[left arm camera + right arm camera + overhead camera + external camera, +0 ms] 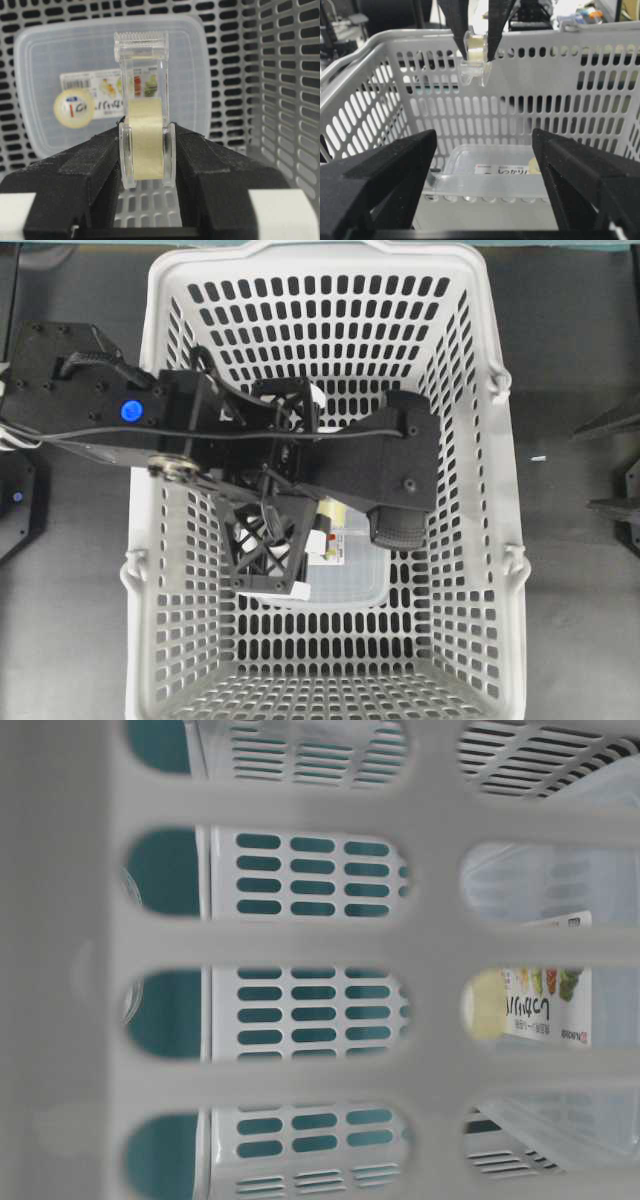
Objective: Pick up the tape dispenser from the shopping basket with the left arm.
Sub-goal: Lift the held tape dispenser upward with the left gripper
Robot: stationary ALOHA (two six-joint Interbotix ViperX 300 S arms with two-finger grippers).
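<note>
The tape dispenser (145,125) is small and clear, with a pale yellowish roll. It stands upright between the black fingers (95,165) of my left gripper (147,145), which is shut on its two sides. In the right wrist view it (474,62) hangs from the left gripper (474,52) at about the height of the rim, above the floor of the light-grey shopping basket (560,75). The left arm (180,425) reaches into the basket (150,360) from the left. My right gripper (485,160) is open and empty, and faces into the basket.
A translucent lidded food box (45,60) with a printed label lies on the basket floor below the dispenser. It also shows in the overhead view (350,575) and the right wrist view (490,185). Slotted basket walls (285,75) stand close on all sides.
</note>
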